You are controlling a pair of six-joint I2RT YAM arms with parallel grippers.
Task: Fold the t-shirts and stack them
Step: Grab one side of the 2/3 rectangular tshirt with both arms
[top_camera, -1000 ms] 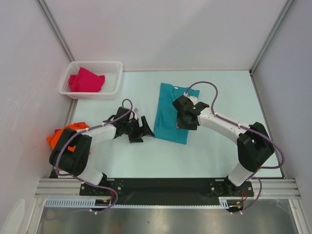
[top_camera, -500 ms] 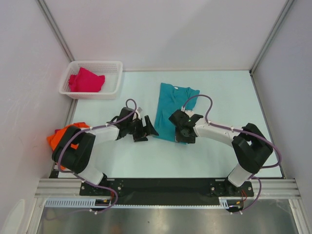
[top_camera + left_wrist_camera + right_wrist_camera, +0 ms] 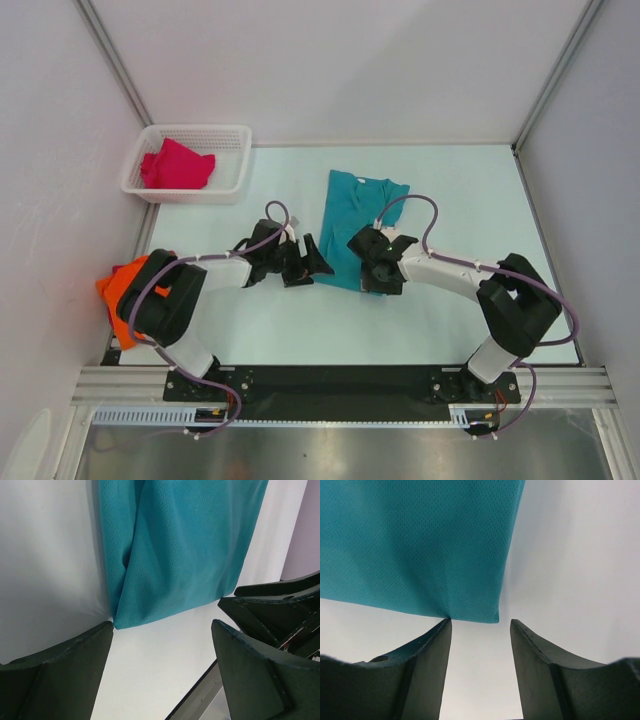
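The teal-blue t-shirt [image 3: 352,222] lies folded in a long strip on the table, its near hem toward the arms. My left gripper [image 3: 316,262] is open at the strip's near left corner [image 3: 116,625], which lies just past its left fingertip. My right gripper [image 3: 378,276] is open at the near right corner [image 3: 492,617], which lies just ahead of its gap. Neither holds cloth. The magenta-red t-shirt [image 3: 177,166] lies in the white basket [image 3: 236,135]. The bright orange t-shirt [image 3: 118,282] is bunched at the table's left edge.
The white lattice basket stands at the far left corner. The right gripper's fingers [image 3: 272,607] show at the right of the left wrist view. The enclosure walls close in on both sides. The black base rail [image 3: 340,378] runs along the near edge.
My left gripper has moved right to the teal shirt's near left corner. My right gripper came down off the shirt to its near right corner. The shirts have not moved.
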